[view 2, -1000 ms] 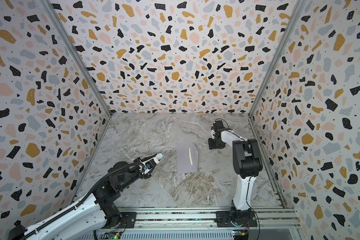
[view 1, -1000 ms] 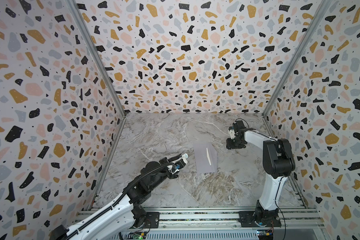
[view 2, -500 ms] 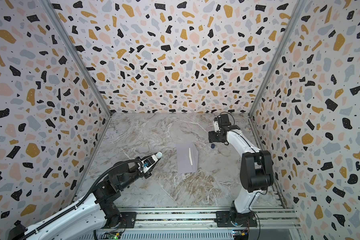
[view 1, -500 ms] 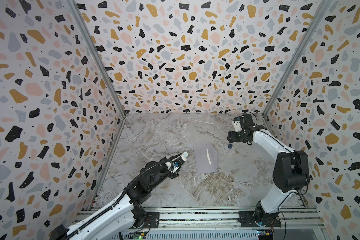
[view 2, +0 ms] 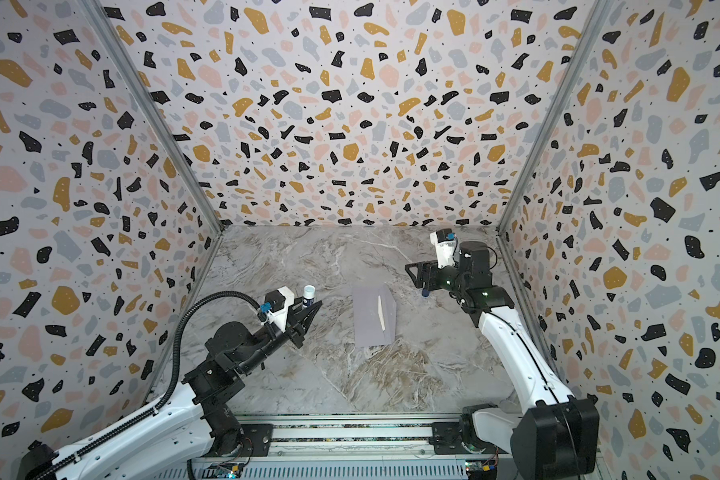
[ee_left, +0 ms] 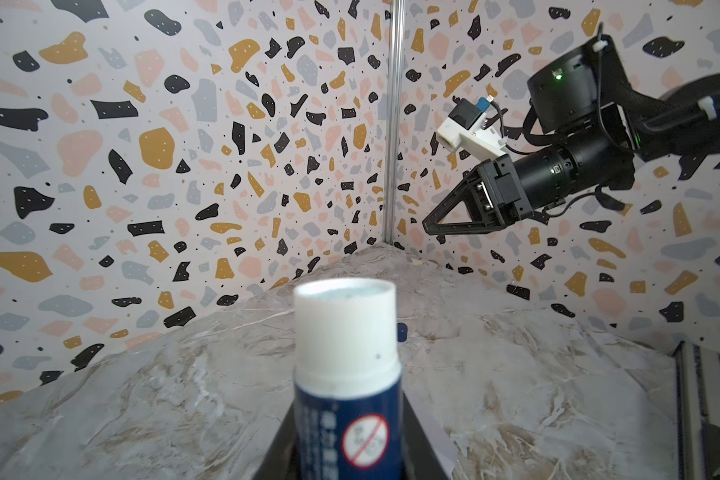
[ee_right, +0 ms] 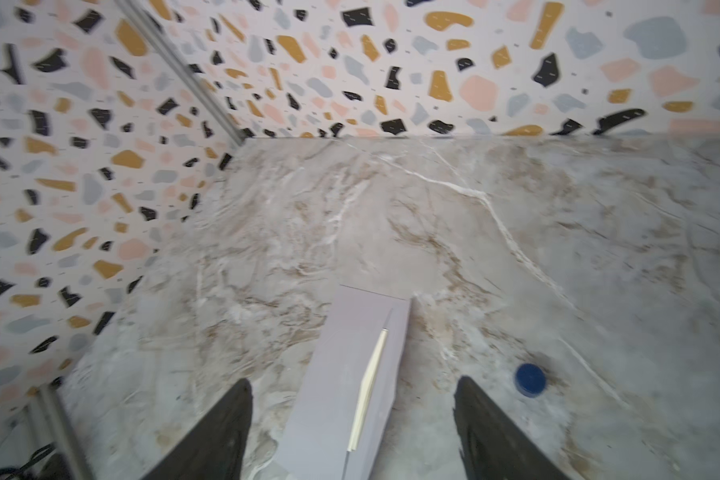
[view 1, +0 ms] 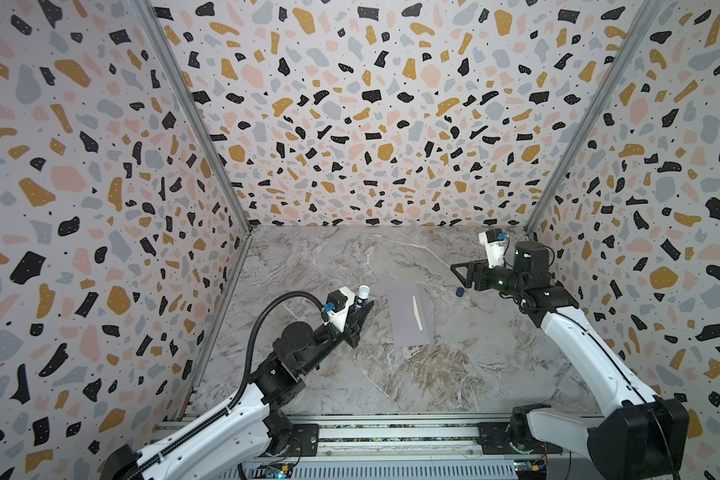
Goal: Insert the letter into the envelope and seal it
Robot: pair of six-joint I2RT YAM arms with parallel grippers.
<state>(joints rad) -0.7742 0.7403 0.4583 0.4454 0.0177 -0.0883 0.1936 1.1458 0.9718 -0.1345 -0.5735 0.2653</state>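
As left pincer (view 1: pixel 365 307) grips glue stick (view 1: pixel 363 293), envelope (view 1: pixel 404 322) lies near wide-open right pincer (view 1: pixel 458 274).

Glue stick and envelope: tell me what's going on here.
The left gripper holds an uncapped dark-blue glue stick with a white tip, beside the pale grey-lavender paper envelope and not touching it. The envelope lies on the marble tabletop, with a thin strip of the tan paper letter showing at its flap. The right gripper hangs open near the small round blue cap.

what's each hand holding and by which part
Left hand grips the white-topped dark blue glue stick by its lower body; right hand is open and empty.
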